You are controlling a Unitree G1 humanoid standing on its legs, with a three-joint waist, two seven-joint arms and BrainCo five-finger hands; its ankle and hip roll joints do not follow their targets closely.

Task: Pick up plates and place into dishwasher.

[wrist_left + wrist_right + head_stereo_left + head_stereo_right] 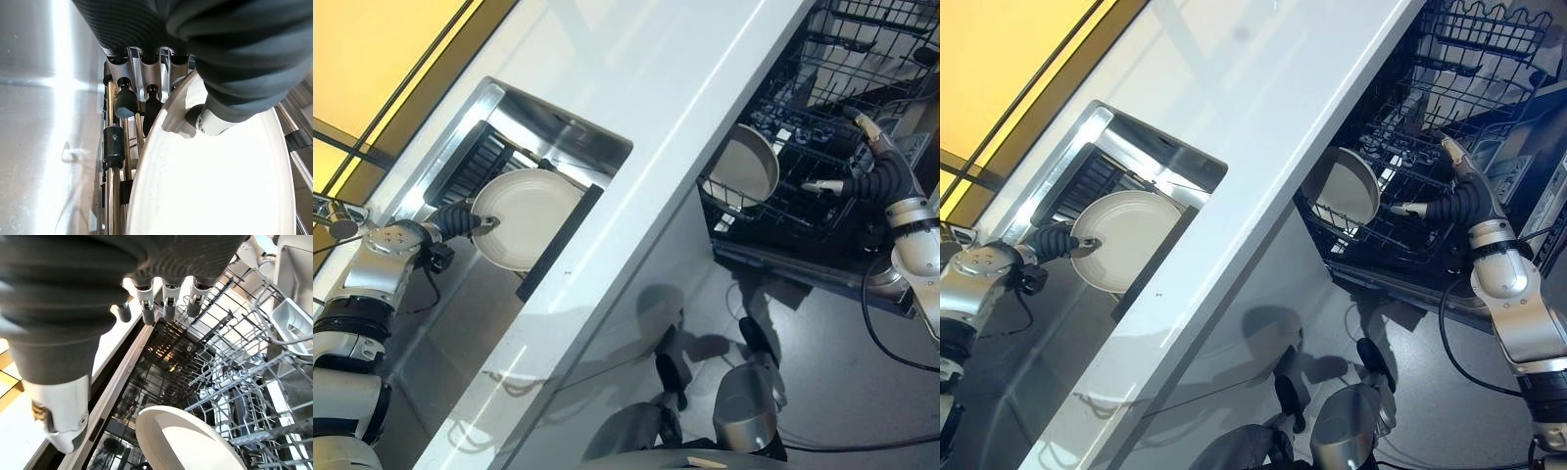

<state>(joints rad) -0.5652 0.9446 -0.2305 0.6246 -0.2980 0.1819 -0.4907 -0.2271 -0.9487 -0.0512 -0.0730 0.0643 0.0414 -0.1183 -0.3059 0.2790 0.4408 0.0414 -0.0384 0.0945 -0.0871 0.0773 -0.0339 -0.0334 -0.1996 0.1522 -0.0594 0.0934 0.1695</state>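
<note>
A white worktop (636,196) runs diagonally between a sink (499,108) and an open dishwasher (862,127). One plate (744,168) already stands in the lower rack (783,211). The left hand (460,219) pinches a white plate (524,217) at its rim, thumb on its face, fingers curled behind. Best lift it straight clear of the sink rack (115,161). The right hand (862,162) hovers above the lower rack, fingers extended, empty.

Bright glare on white counter (636,147)
</note>
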